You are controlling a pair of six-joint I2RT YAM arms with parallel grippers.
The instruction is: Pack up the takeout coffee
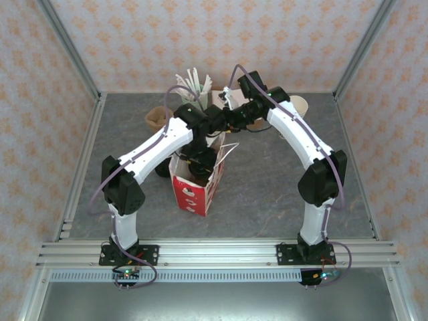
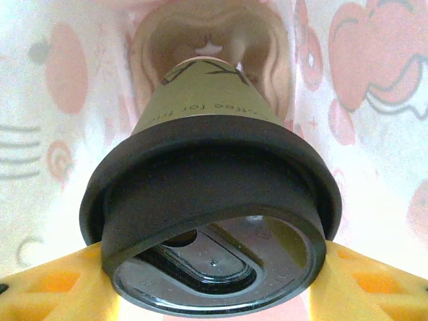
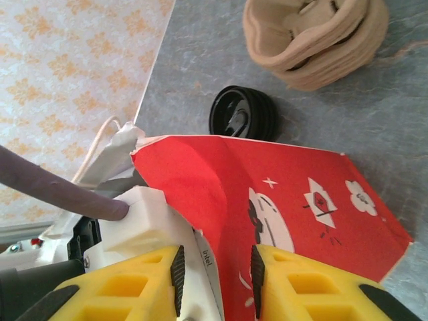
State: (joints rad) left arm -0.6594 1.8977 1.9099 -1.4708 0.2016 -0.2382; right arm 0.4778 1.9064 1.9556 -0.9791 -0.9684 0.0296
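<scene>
The takeout coffee (image 2: 204, 110), an olive-green paper cup with a black lid (image 2: 214, 194), hangs lid-up inside the red-and-white bag (image 1: 196, 190). My left gripper (image 2: 214, 297) is shut on it, a yellow finger (image 2: 60, 284) pressed on each side of the lid. Below the cup, a beige moulded holder (image 2: 214, 33) lies on the bag's floor. In the top view my left gripper (image 1: 202, 162) reaches down into the bag's mouth. My right gripper (image 3: 215, 274) (image 1: 227, 127) is open at the bag's rim. The red bag wall (image 3: 301, 200) runs between its pads, untouched by them.
A low black lid piece (image 3: 244, 114) lies on the table to the left of the bag, with a stack of beige pulp holders (image 3: 314, 40) beyond it. At the back stand a cup of stirrers (image 1: 194, 87), a brown cup (image 1: 158, 119) and a cream cup (image 1: 299, 105).
</scene>
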